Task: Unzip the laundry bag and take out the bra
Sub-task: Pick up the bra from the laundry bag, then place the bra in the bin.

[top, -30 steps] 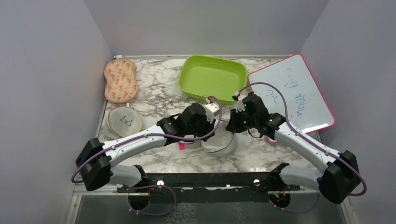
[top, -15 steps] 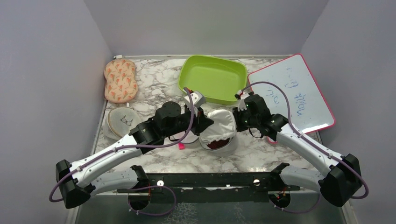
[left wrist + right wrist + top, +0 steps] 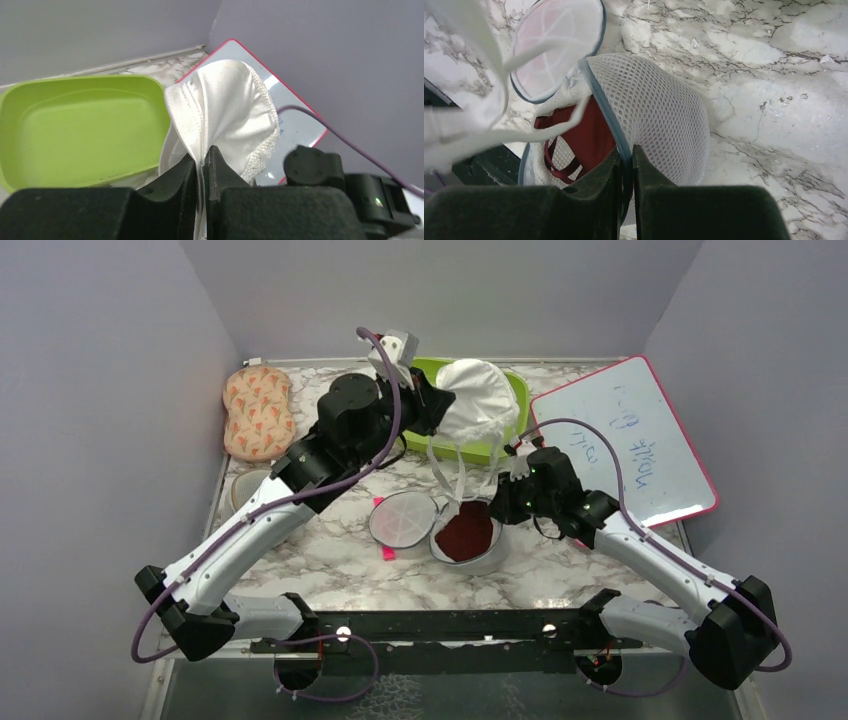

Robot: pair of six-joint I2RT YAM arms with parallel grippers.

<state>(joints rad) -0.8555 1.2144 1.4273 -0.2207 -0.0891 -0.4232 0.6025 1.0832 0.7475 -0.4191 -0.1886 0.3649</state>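
Observation:
The laundry bag (image 3: 482, 552) lies open at the table's middle, its round mesh lid (image 3: 403, 518) flipped to the left. Dark red fabric (image 3: 589, 137) with straps lies inside the bag's white mesh (image 3: 659, 115). My right gripper (image 3: 500, 508) is shut on the bag's dark zip rim (image 3: 616, 140). High over the far side, my left gripper (image 3: 437, 406) is shut on a white bra (image 3: 480, 400). Its satin cup (image 3: 225, 110) bulges above the fingers, and its straps (image 3: 446, 472) dangle toward the bag.
A lime-green bin (image 3: 518, 395) sits at the back, under the lifted bra. A pink-framed whiteboard (image 3: 630, 440) lies to the right. A floral pad (image 3: 258, 412) and a beige mesh case (image 3: 243, 488) lie at the left. A small pink scrap (image 3: 388, 553) lies near the bag.
My left arm has risen and swung back toward the green bin, pulling the white bra out of the bag. The lid still lies open and red fabric now shows. The right gripper stays put.

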